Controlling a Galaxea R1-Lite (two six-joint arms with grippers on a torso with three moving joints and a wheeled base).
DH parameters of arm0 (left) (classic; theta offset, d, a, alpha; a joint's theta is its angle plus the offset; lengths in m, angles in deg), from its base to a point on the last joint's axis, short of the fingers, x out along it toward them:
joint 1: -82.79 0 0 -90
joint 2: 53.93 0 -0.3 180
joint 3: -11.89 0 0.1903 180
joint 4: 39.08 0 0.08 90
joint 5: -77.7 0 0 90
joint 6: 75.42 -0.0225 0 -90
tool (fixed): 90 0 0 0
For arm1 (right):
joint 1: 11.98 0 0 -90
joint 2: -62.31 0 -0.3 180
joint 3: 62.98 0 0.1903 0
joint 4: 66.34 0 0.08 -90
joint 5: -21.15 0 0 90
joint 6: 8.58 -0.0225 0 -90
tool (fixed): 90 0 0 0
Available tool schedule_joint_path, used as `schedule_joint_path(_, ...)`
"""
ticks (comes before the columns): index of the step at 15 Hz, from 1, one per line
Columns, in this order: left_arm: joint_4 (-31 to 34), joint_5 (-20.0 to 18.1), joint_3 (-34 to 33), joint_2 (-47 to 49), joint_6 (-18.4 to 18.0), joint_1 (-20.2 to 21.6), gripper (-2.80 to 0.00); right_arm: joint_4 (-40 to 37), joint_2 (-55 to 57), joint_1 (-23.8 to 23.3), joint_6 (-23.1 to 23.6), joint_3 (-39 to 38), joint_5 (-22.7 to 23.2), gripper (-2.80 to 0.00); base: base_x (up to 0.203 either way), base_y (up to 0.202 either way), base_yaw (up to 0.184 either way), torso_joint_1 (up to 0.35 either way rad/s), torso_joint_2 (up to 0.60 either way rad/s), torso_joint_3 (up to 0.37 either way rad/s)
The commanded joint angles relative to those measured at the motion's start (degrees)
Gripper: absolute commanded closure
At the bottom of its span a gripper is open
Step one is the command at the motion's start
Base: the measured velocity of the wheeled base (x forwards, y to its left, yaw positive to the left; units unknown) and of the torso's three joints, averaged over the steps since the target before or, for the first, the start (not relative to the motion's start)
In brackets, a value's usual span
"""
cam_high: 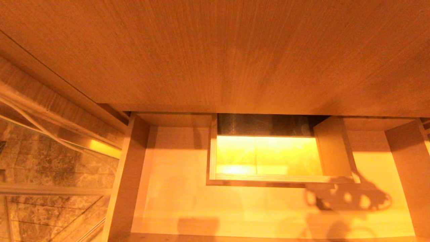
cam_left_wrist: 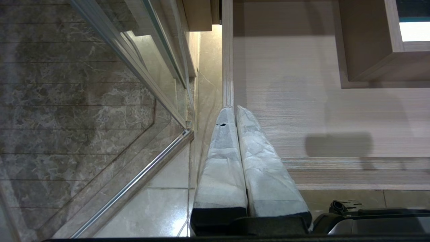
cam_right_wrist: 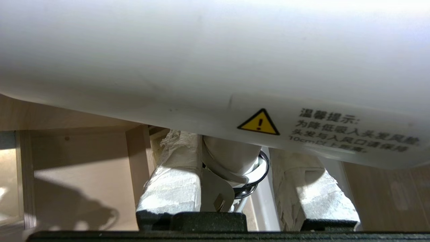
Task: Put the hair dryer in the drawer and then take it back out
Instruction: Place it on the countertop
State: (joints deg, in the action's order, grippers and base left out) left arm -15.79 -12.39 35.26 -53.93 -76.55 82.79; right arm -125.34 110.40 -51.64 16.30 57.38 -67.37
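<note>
drawer (cam_high: 188,201) open and bare below right gripper (cam_right_wrist: 235,168), clamped on hair dryer (cam_right_wrist: 215,60); placing pending.

1 drawer (cam_high: 268,215), 1 hair dryer (cam_right_wrist: 201,60), 2 grippers (cam_left_wrist: 235,111) (cam_right_wrist: 235,158)

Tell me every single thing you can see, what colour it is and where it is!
drawer: one, light wood, pulled open below the wood panel, no hair dryer lying in it.
boxed cutout: one, brightly lit, in the middle back of the drawer floor.
wood panel: one, brown, above the drawer.
glass partition: one, clear with a metal frame, at the robot's left beside the cabinet.
marble floor: grey-brown, behind the glass.
hair dryer: one, white with a yellow warning triangle, held at its handle.
left gripper: one, white-wrapped fingers together, empty, parked beside the drawer.
right gripper: one, white-wrapped fingers clamped on the hair dryer's handle.
</note>
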Motion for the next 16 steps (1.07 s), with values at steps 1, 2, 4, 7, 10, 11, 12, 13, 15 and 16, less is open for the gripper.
schedule_joint_path(1, -0.01, 0.01, -0.09, 0.0, -0.01, 0.0, 0.0, 0.21, -0.83, 0.02, 0.28, 0.04, 0.11, 0.0, 0.0, 0.0, 0.0, 0.0, 0.0, 0.0)
schedule_joint_path(2, -0.01, 0.01, -0.09, 0.0, -0.01, 0.0, 0.0, 0.37, -1.4, 0.02, 0.33, -0.05, 0.18, 0.0, 0.0, 0.0, 0.0, 0.0, 0.0, 0.0)
schedule_joint_path(4, -0.01, 0.01, -0.09, 0.0, -0.01, 0.0, 0.0, 0.39, -1.86, 0.1, 0.34, -0.22, 0.28, 0.0, 0.0, 0.0, 0.0, 0.0, 0.0, 0.0)
schedule_joint_path(7, -0.01, 0.01, -0.09, 0.0, -0.01, 0.0, 0.0, 0.48, -3.05, 0.11, 0.43, -0.66, 0.47, 0.0, 0.0, 0.0, 0.0, 0.0, 0.0, 0.0)
schedule_joint_path(10, -0.01, 0.01, -0.09, 0.0, -0.01, 0.0, 0.0, -0.2, -3.0, 0.04, 0.4, -1.08, 0.17, 0.0, 0.0, 0.0, 0.0, 0.0, 0.0, 0.0)
schedule_joint_path(11, -0.01, 0.01, -0.09, 0.0, -0.01, 0.0, 0.0, -0.31, -2.74, 0.02, 0.34, -1.28, 0.11, 0.0, 0.0, 0.0, 0.0, 0.0, 0.0, 0.0)
schedule_joint_path(12, -0.01, 0.01, -0.09, 0.08, -0.01, 0.0, 0.0, -0.51, -2.61, 0.02, 0.3, -1.8, 0.19, 0.0, 0.0, 0.0, 0.0, 0.0, 0.0, 0.0)
schedule_joint_path(13, -0.01, 0.01, -0.09, 0.0, -0.01, 0.0, 0.0, -0.49, -2.48, 0.1, 0.26, -1.89, 0.28, 0.0, 0.0, 0.0, 0.0, 0.0, 0.0, 0.0)
schedule_joint_path(15, -0.01, 0.01, -0.09, 0.0, -0.01, 0.0, 0.0, -0.58, -2.3, 0.02, 0.26, -1.89, 0.28, 0.0, 0.0, 0.0, 0.0, 0.0, 0.0, 0.0)
schedule_joint_path(16, -0.01, 0.01, -0.09, 0.0, -0.01, 0.0, 0.0, -0.24, -2.3, 0.11, 0.34, -1.89, 0.37, 0.0, 0.0, 0.0, 0.0, 0.0, 0.0, 0.0)
